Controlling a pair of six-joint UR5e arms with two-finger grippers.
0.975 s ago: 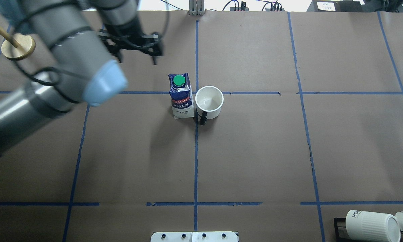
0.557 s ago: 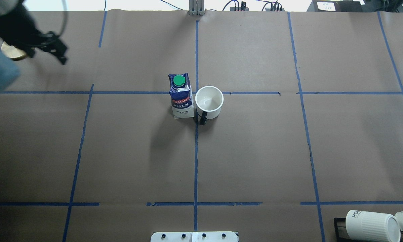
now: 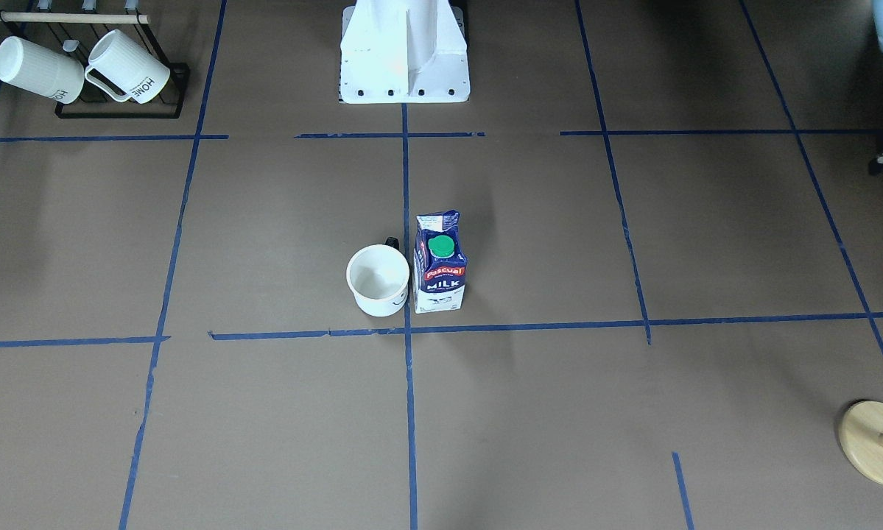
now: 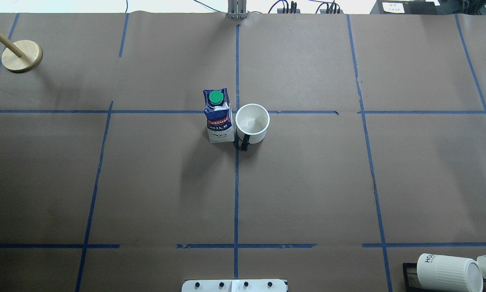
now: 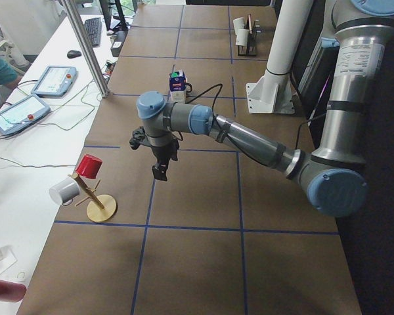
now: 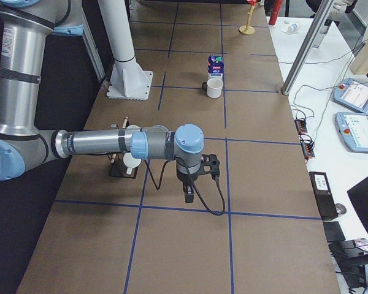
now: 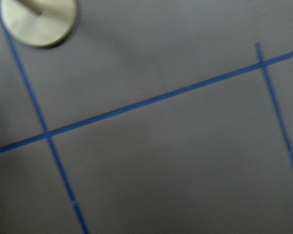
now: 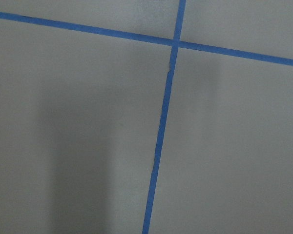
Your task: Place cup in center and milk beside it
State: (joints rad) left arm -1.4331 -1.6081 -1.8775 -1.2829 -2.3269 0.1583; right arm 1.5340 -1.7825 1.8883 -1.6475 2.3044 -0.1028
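The cup (image 4: 252,123) is white and black, the milk (image 4: 219,122) dark blue, white, green and red.

The left gripper (image 5: 159,173) is open; the right gripper (image 6: 187,197) is too small to judge its jaws.

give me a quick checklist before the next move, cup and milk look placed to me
1. cup upright by the center tape crossing: ok
2. milk upright, close beside the cup, on the robot's left of it: ok
3. cup and milk touching or apart: cannot tell
4. left gripper well away from both: ok
5. right gripper well away from both: ok
6. grippers open or shut: left open; right cannot tell, it shows only in the side view
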